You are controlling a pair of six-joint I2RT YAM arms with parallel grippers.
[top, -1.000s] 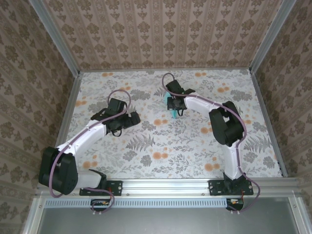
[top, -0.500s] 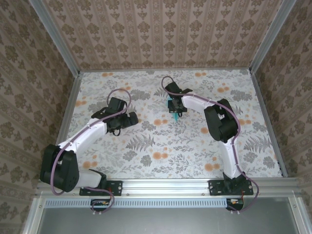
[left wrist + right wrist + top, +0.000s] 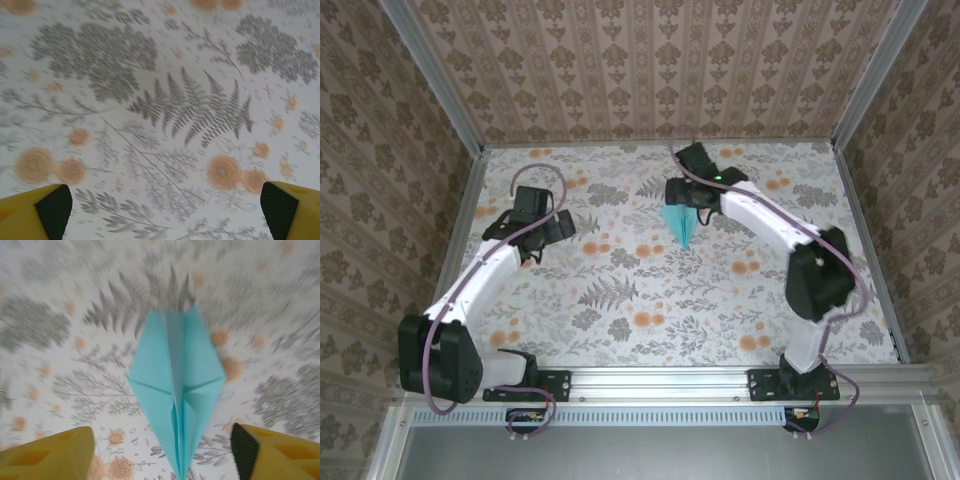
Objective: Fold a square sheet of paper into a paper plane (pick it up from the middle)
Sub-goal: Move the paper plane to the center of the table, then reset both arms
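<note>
On the counter (image 3: pixel 620 300), far half, slightly right of centre: the paper plane (image 3: pixel 680 222). It is turquoise and folded. From the top camera I see its sharp end pointing at the near edge and its wide end toward the back wall. It looks flat on the floral print, but I can't say it's fully settled.

On the right wrist camera the paper plane (image 3: pixel 177 385) is dead centre. The centre crease is clear, with a wing spread to each side. The narrow end runs down out of frame between the yellow fingers (image 3: pixel 55 455).

The right pincer (image 3: pixel 685 192) is released: jaws wide, each finger clear of the paper. From the top camera it sits right at the plane's far end. The right arm stretches there from its base at the near right.

The left pincer (image 3: pixel 555 228) is well apart, out to the left of the plane. It is released too, jaws at full spread. On the left wrist camera I see its dark pads (image 3: pixel 54 207) in the bottom corners, with grey fern and orange flower print between them.

Brown patterned walls (image 3: pixel 650 60) surround the counter on three sides. An aluminium rail (image 3: pixel 660 380) runs along the near edge and carries both arm bases.
</note>
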